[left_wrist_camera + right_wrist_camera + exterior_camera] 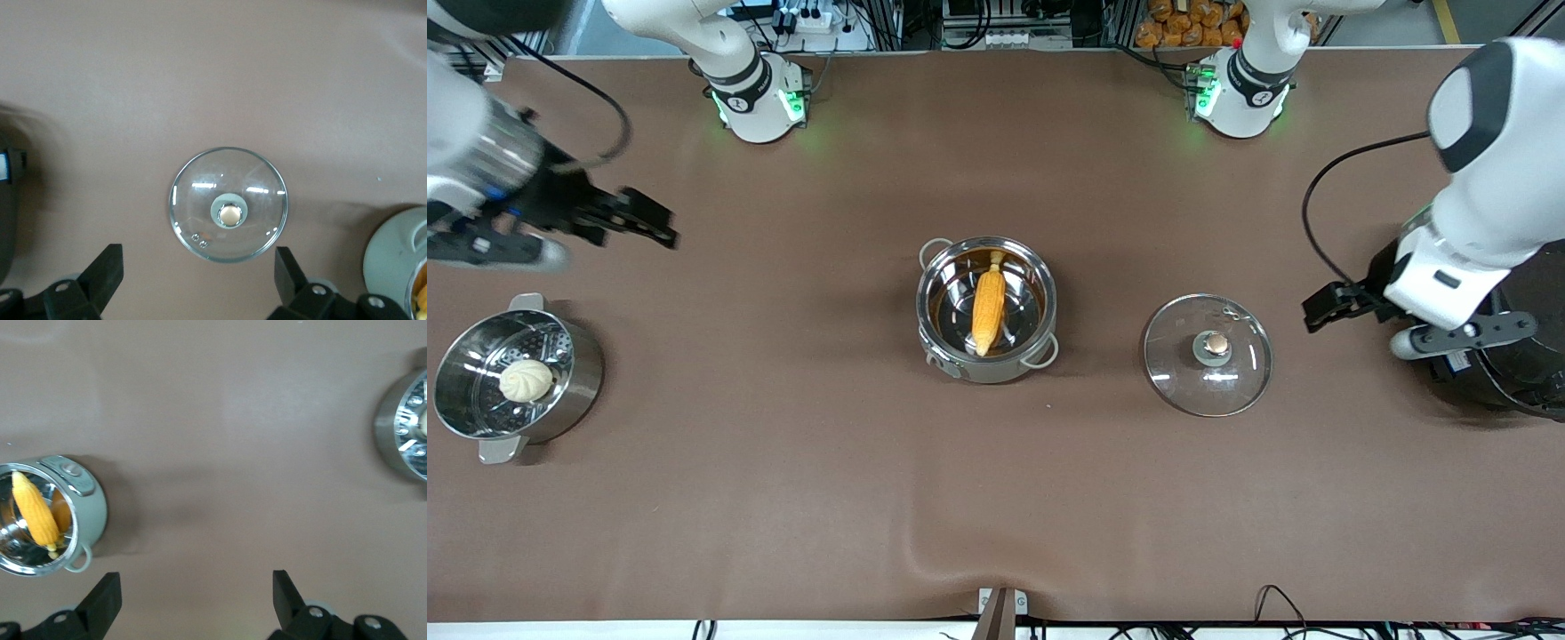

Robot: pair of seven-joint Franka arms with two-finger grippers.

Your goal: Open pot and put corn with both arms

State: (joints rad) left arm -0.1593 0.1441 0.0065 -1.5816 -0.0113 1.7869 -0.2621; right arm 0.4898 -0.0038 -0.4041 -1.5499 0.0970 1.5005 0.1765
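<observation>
Corn (989,309), one cob, lies in your one open pot (985,356) mid-table, long axis running toward the front camera, its lid (1208,356) beside it. Your left gripper (1327,305) and right gripper (640,219) both hang empty with jaws spread.

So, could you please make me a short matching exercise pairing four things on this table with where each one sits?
Things:
1. corn
2. lid
3. bun
4. left gripper

Places:
A. in the steel steamer pot
B. flat on the table, beside the pot
C. open, over the table next to the black cooker
D. inside the uncovered pot

Pairs: 1-D, 2-B, 3-A, 4-C
</observation>
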